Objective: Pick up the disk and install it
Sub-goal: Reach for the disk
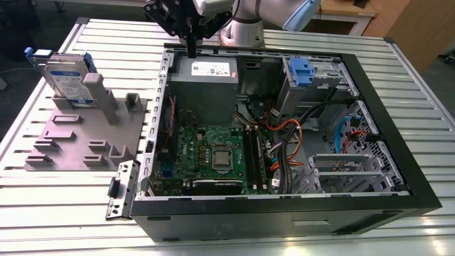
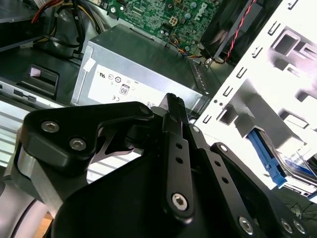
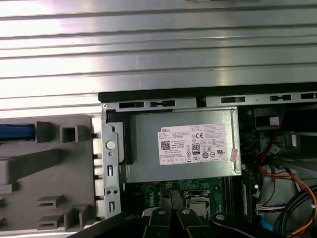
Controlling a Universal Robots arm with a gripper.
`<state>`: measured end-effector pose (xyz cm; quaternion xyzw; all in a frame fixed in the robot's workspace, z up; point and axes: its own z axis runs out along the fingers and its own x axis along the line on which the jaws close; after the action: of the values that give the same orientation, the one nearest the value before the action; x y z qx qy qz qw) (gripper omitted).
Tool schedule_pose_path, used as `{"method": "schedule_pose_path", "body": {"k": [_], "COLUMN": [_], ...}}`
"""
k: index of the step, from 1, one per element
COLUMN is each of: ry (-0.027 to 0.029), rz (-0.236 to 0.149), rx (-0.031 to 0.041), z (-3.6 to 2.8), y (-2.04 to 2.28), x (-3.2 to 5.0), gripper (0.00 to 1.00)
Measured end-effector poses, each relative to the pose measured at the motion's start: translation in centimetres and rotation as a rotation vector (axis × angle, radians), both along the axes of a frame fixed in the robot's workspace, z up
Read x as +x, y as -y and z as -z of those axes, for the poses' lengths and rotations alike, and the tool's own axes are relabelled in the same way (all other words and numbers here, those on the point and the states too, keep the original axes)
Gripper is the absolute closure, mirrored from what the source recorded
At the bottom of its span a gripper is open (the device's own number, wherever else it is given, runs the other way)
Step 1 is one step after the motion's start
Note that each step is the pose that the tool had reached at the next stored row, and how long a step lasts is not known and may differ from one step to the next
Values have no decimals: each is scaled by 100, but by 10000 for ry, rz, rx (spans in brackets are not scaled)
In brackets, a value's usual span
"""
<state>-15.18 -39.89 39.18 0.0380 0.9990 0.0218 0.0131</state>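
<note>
hand (image 1: 192, 49): closed, empty, hung over power supply (image 1: 206, 80)
disk (image 1: 67, 77): stood upright in grey fixture (image 1: 78, 136), outside case (image 1: 284, 216), well apart from hand

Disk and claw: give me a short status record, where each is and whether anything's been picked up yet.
disk: upright in the grey fixture, at the exterior view's left, outside the computer case
claw: shut, empty, above the power supply
contact: none; claw apart from disk
task state: disk not yet picked up
</note>
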Motion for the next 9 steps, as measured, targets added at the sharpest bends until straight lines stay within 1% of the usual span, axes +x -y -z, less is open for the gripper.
{"method": "schedule_pose_path", "body": {"k": [4,9], "ry": [-1,-2], "rz": [-1,-2], "rx": [-2,-3], "z": [-1,-1], "y": [0,0], "x": [-23,-31], "gripper": [89,89]}}
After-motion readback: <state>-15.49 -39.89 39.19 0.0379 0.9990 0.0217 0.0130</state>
